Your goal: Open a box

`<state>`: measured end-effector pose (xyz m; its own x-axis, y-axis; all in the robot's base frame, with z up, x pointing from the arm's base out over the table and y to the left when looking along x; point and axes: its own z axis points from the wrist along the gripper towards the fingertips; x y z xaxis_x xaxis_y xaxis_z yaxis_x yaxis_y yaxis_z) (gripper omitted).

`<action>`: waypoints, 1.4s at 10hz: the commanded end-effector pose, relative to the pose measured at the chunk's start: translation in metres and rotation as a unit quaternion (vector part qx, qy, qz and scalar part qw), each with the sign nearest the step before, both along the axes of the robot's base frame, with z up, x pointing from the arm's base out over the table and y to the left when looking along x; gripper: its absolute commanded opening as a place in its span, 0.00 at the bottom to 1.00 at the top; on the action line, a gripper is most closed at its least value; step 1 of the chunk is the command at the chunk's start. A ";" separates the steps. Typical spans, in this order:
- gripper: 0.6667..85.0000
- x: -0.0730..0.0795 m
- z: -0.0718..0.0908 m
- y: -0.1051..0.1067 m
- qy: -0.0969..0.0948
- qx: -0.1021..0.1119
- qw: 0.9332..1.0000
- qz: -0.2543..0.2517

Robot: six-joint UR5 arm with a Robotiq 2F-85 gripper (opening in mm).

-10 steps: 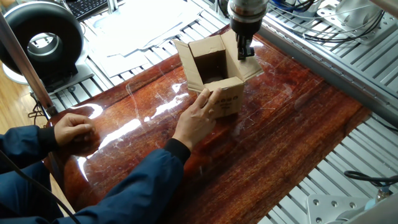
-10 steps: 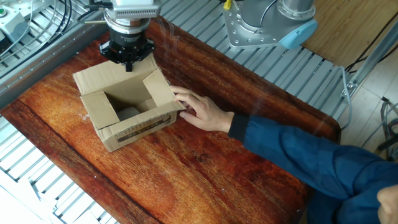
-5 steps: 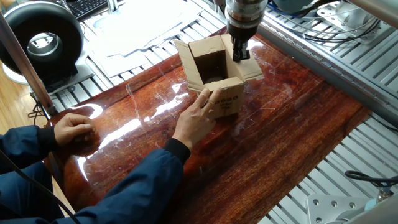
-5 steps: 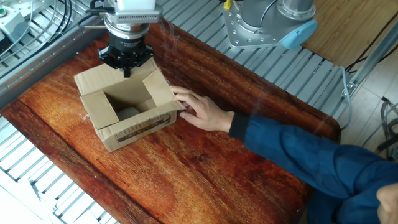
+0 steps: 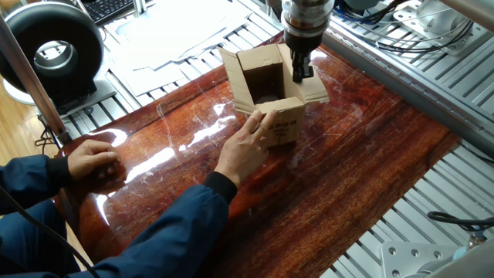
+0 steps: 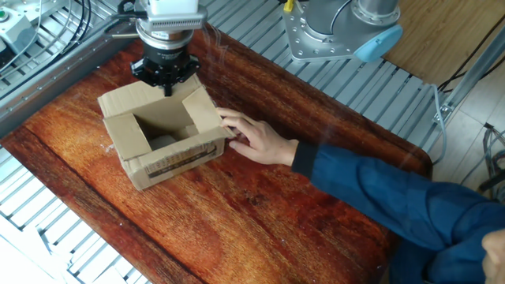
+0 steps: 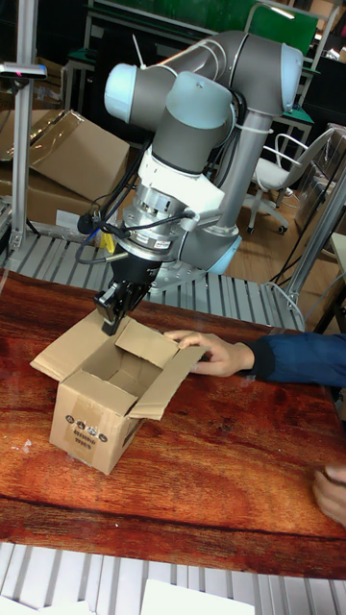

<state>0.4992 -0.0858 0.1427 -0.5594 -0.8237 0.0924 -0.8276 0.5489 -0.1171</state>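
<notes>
1. in one fixed view, the box is being shown standing on the table, toward its far end, with its top already spread open and a dark interior exposed. the gripper is being held at the flap on the box's right side, just at the rim. whether its fingers are closed on that flap cannot be told from here. a person's hand is being pressed against the near side of the box, apparently to steady it.

2. in the other fixed view, the gripper is being seen from above at the edge of the rear flap, with the fingers close together; a pinch on the cardboard is not being shown clearly. the box is being braced at its corner by the hand. the inside looks mostly bare, with a pale patch on the floor that cannot be identified.

3. in the tall fixed view, the gripper is being lowered onto the back flap, and two flaps are being seen folded outward. the opening step is being judged as nearly finished: the back flap is being worked on. the next move is being judged to call for pushing or drawing that flap outward and down while the box is being kept from sliding.
</notes>
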 end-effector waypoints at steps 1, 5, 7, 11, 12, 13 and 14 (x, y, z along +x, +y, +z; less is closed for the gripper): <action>0.00 -0.009 0.001 0.001 0.018 0.003 1.000 0.004; 0.00 0.003 0.007 -0.028 0.003 -0.056 0.997 0.046; 0.00 0.010 0.006 -0.023 -0.012 -0.046 0.998 0.042; 0.00 0.025 0.005 -0.020 -0.044 -0.040 0.997 0.040; 0.00 0.023 0.002 -0.020 -0.045 -0.039 0.997 0.040; 0.00 0.020 -0.003 -0.020 -0.045 -0.037 0.997 0.042; 0.00 0.014 -0.003 -0.019 -0.031 -0.033 0.998 0.044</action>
<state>0.5174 -0.1076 0.1438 -0.4935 -0.8599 0.1305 -0.8602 0.4604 -0.2190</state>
